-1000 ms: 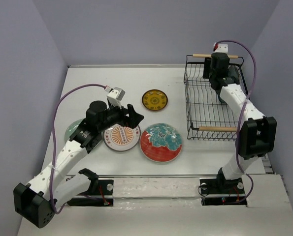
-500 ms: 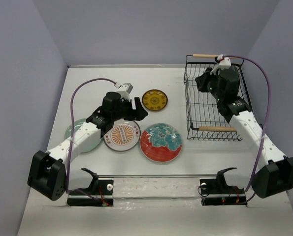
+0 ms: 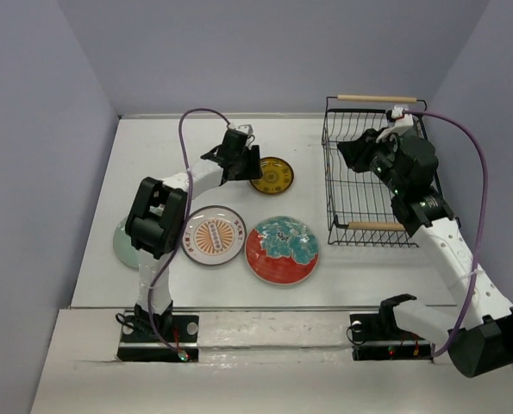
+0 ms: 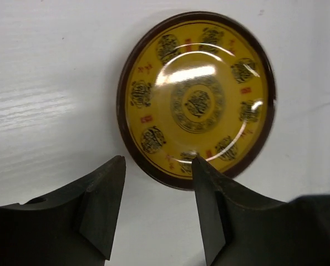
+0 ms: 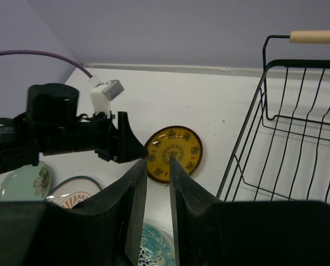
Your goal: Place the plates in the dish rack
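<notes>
yellow-brown plate (image 4: 198, 100) sits just beyond the half-open left gripper (image 4: 158, 160); right gripper (image 5: 157, 162) narrowly open, empty.

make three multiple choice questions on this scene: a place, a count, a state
1. Where is the yellow plate?
A in the dish rack
B on the table, left of the rack
C held in the air

2. How many plates show on the table from above?
A two
B six
C four

3. How is the left gripper?
A open at the yellow plate's rim
B shut on a plate
C over the rack

Answers: B, it lies flat on the table; C, yellow plate, orange-centred plate, red plate, mint plate; A, its fingers stand apart at that rim.
</notes>
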### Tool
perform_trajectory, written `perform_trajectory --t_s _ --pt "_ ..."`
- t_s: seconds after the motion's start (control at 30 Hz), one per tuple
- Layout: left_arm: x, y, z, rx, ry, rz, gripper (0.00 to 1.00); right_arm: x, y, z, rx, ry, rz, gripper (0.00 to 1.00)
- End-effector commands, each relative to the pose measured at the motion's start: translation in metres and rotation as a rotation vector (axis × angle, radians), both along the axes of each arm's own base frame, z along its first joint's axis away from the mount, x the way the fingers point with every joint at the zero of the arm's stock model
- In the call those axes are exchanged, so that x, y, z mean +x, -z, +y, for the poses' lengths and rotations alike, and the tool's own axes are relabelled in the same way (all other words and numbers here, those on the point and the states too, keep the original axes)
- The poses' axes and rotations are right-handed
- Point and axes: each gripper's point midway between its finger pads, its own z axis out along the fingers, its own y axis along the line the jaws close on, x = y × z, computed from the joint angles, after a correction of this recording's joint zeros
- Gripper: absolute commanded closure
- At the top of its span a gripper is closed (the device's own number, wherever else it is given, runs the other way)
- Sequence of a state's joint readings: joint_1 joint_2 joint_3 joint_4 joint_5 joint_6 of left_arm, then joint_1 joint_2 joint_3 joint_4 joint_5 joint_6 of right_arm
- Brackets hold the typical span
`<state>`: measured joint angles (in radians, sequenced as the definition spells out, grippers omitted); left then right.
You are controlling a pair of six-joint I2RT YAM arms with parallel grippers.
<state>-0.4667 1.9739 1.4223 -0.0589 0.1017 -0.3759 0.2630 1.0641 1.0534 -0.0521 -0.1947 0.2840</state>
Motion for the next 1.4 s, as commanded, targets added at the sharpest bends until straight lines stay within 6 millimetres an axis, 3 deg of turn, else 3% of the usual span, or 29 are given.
perform_trajectory --t_s 0.0,0.17,0.23,0.27,0.33,0.4,0.6,0.7,0.83,1.0,1.1,1.37 --pt "0.021 0.009 0.021 0.080 -0.041 0.016 0.41 -0.013 -0.028 0.009 0.039 -0.068 -0.096 0.71" --pt "0.030 0.034 0.018 0.095 -0.024 0.051 0.54 -0.013 -0.027 0.017 0.056 -0.108 -0.091 0.71" --pt "0.030 0.040 0.016 0.094 -0.015 0.060 0.63 -0.013 -0.027 0.019 0.060 -0.117 -0.090 0.71" --pt "0.031 0.044 0.015 0.098 -0.015 0.064 0.77 -0.013 -0.025 0.020 0.062 -0.126 -0.083 0.71" --pt "0.035 0.044 0.018 0.105 -0.021 0.056 0.94 -0.012 -0.025 0.021 0.065 -0.129 -0.081 0.71" --pt "0.037 0.035 0.022 0.106 -0.033 0.033 0.94 -0.011 -0.021 0.022 0.064 -0.134 -0.073 0.70" --pt "0.031 -0.045 0.036 0.059 -0.038 -0.137 0.94 -0.009 -0.006 0.046 0.059 -0.273 -0.016 0.45" --pt "0.013 -0.093 0.040 0.009 -0.021 -0.227 0.94 -0.012 0.003 0.062 0.047 -0.350 0.011 0.33" --pt "-0.011 -0.129 0.040 -0.066 0.005 -0.287 0.94 -0.016 0.018 0.086 0.009 -0.439 0.055 0.26" --pt "-0.041 -0.157 0.042 -0.129 0.039 -0.326 0.94 -0.011 0.042 0.103 -0.044 -0.481 0.102 0.22" --pt "-0.059 -0.173 0.042 -0.163 0.072 -0.351 0.94 -0.003 0.066 0.116 -0.070 -0.510 0.150 0.20" --pt "-0.101 -0.206 0.038 -0.278 0.160 -0.423 0.94 0.006 0.082 0.124 -0.080 -0.539 0.189 0.15"
